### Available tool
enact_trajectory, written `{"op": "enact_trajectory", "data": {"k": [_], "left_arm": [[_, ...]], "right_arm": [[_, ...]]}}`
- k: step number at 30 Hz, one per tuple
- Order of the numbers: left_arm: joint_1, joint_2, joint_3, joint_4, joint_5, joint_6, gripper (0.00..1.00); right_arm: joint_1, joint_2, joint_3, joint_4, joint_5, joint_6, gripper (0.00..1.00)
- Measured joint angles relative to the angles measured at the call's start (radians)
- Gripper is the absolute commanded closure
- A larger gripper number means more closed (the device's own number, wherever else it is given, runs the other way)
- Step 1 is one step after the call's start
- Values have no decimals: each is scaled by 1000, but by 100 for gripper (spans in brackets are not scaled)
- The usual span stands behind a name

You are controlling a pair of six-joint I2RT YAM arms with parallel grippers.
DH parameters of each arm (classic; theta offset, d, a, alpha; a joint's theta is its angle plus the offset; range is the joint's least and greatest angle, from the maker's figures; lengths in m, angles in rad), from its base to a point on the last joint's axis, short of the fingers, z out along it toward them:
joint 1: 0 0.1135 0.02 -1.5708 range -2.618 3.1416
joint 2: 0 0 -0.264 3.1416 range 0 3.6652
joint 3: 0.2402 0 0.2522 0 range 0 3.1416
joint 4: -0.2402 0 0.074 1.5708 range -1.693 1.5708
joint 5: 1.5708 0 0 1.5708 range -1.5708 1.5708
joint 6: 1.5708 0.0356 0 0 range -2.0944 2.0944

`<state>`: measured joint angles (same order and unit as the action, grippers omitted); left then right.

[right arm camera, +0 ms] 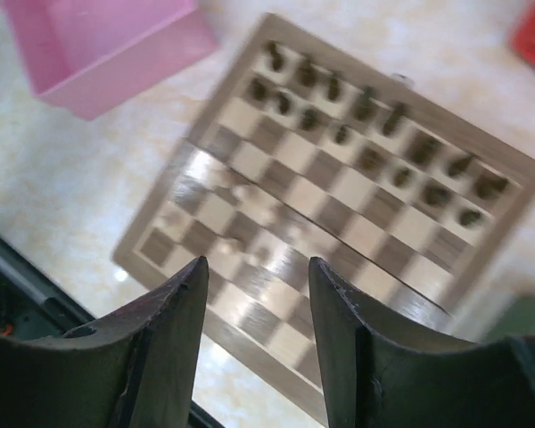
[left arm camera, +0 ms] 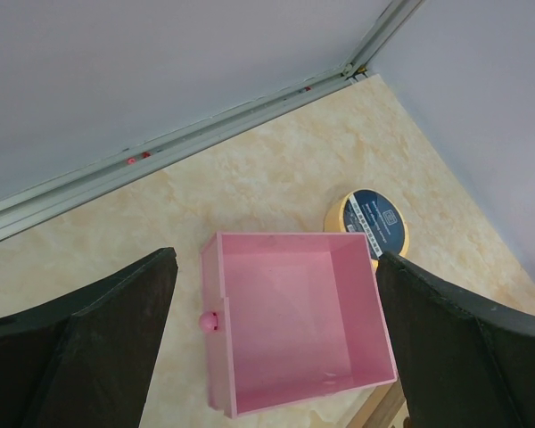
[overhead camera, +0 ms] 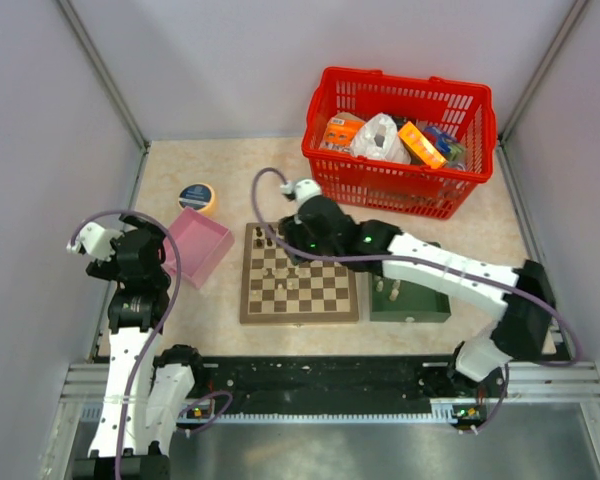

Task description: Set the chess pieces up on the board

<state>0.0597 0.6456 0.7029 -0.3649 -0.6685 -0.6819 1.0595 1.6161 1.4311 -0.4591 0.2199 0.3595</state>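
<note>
Now R gripper [right arm camera: 257,267] above board [overhead camera: 325,298], arm stretched out, jaws apart.

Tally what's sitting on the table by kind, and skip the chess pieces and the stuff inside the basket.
Board: 1
Pink box: 1
Green tray: 1
Red basket: 1
Tape roll: 1
Total: 5
</note>
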Motion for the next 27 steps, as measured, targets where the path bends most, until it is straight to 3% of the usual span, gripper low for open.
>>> {"op": "enact_trajectory", "data": {"k": [6,11,15,27], "left_arm": [[1,3,0,14,21,0,1],[2,15,-2,25,41,0,1],[2,21,-8,28,58,0,1],[3,20,-16,35,78,0,1]], "right_arm": [[-235,-290,-303,3,39,54,52],[-472,-405,-479,-18,19,79,55],[-604,-402,-557,-37,-19,82,55],[-727,-246,-576,-7,-78,40,61]]}}
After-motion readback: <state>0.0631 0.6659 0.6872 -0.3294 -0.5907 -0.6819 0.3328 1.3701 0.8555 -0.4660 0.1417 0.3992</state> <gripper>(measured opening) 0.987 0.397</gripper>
